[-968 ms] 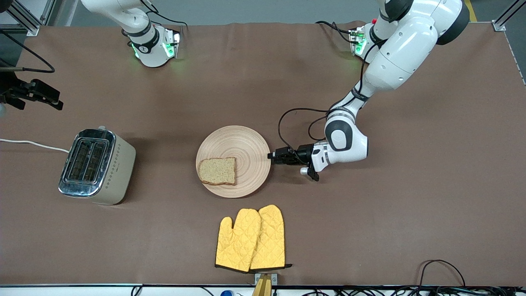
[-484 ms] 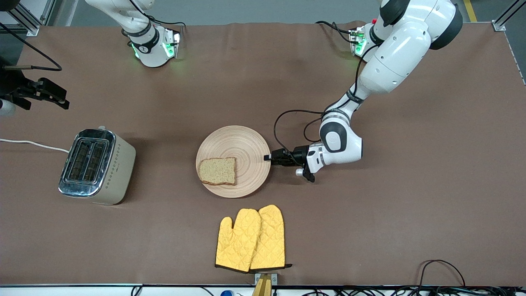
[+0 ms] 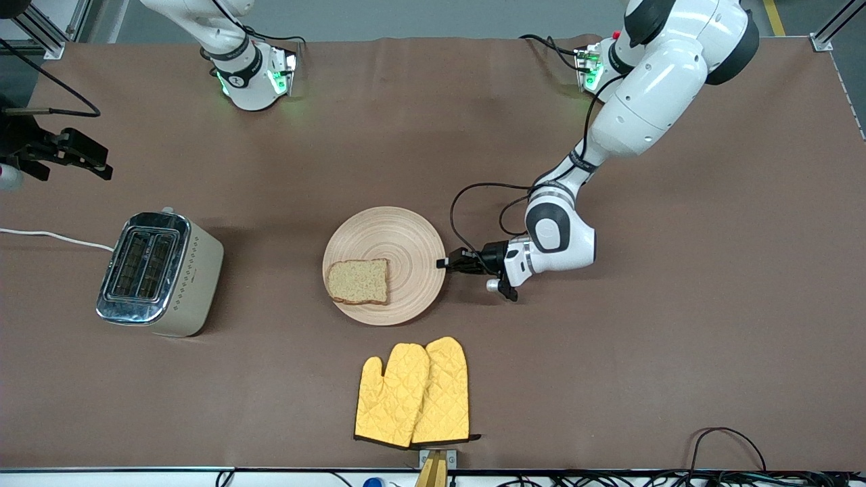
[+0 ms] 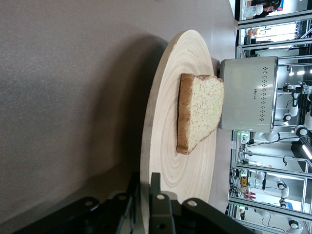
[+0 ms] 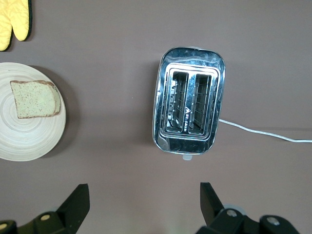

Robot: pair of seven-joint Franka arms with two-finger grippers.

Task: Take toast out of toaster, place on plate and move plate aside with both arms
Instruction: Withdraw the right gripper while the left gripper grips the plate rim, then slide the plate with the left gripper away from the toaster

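Note:
The toast (image 3: 358, 281) lies flat on the round wooden plate (image 3: 399, 237) at the table's middle, on the part of the plate toward the right arm's end. My left gripper (image 3: 443, 262) lies low at the plate's rim on the left arm's side. In the left wrist view it (image 4: 145, 183) is shut on the plate's (image 4: 161, 122) rim, one finger over and one under, with the toast (image 4: 197, 112) farther in. My right gripper (image 3: 103, 166) hangs open and empty high over the right arm's end of the table. Its wrist view (image 5: 144, 195) looks down on the plate (image 5: 29, 141) and toast (image 5: 34, 99).
A silver and cream toaster (image 3: 159, 274) with two empty slots (image 5: 190, 100) stands toward the right arm's end, its white cord trailing off the table. Two yellow oven mitts (image 3: 414, 394) lie nearer the front camera than the plate.
My left gripper has slid up to the plate and closed on its rim. The right gripper has shifted slightly. Plate and toast have not moved.

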